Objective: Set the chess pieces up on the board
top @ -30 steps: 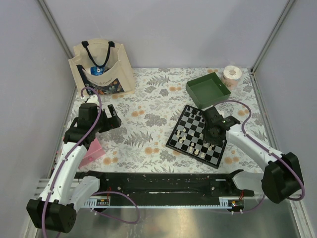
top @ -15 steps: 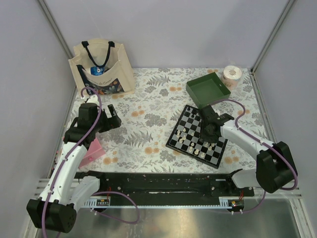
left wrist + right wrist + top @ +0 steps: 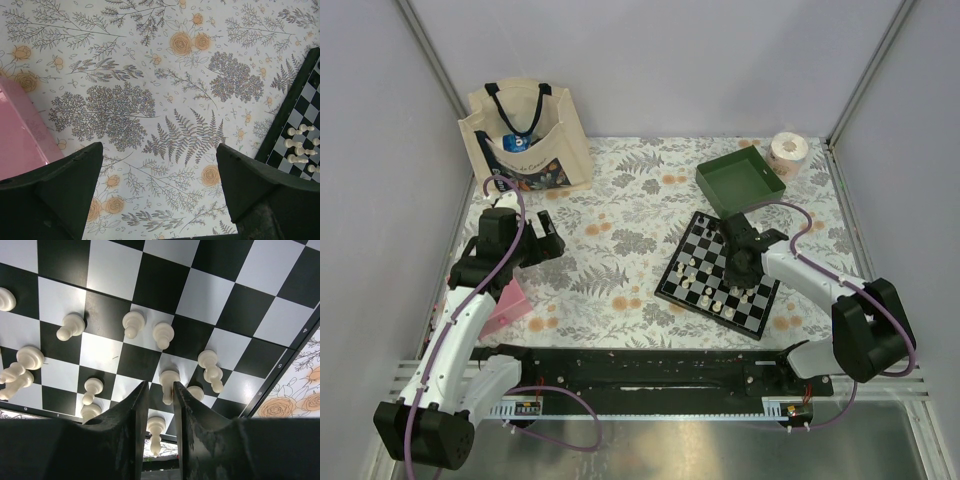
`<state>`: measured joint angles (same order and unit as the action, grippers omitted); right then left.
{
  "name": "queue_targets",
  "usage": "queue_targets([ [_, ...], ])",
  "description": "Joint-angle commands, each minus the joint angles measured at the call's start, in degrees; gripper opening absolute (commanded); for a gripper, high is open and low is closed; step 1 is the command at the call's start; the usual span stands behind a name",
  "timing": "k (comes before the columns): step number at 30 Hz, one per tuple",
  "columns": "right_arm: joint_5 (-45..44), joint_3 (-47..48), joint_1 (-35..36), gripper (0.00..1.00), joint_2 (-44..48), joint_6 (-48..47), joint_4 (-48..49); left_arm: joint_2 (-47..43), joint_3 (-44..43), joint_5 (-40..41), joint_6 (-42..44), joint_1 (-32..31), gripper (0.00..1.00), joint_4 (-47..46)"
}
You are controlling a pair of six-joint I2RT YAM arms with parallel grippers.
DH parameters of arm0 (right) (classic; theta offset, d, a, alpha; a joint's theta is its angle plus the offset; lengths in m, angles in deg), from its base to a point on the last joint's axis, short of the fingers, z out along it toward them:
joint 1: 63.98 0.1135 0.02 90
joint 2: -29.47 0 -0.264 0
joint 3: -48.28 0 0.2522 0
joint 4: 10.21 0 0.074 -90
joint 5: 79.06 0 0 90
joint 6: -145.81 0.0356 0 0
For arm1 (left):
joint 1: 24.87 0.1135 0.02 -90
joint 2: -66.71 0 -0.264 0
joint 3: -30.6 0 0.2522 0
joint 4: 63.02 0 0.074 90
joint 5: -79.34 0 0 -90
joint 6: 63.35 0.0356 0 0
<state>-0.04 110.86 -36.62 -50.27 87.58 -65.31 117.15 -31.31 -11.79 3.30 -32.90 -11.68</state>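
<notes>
Where the right jaws straddle it, a cream pawn stands upright.

From the top, fixed high behind the arm bases: looks forward and down over the whole flowered cloth, far off. From the left wrist: peers steeply down past the left gripper at that cloth, moderately near, catching the board at right. From the right wrist: hangs very close above the board, framed by the right gripper. Shared by all three: the board.
</notes>
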Motion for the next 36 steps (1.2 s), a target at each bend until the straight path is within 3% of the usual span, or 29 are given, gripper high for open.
queue_targets([
  [1,-0.9,-0.6,-0.5,0.32,-0.4,0.1,1.2,0.0,0.0,-0.7,0.6,-0.1,0.99,-2.5],
  [8,-1.1,-0.7,-0.4,0.26,-0.5,-0.4,0.8,-0.2,0.0,-0.5,0.7,-0.1,0.99,-2.5],
  [17,-0.8,1.9,-0.4,0.06,3.3,-2.1,-1.9,-0.1,0.0,-0.5,0.6,-0.1,0.99,-2.5],
  [27,2.2,-2.3,-0.5,0.06,19.3,1.5,-8.3,-0.2,0.0,-0.5,0.6,-0.1,0.99,-2.5],
  [36,4.8,-9.2,-0.4,0.05,24.0,4.8,-10.7,0.4,0.0,-1.0,0.6,0.0,0.99,-2.5],
])
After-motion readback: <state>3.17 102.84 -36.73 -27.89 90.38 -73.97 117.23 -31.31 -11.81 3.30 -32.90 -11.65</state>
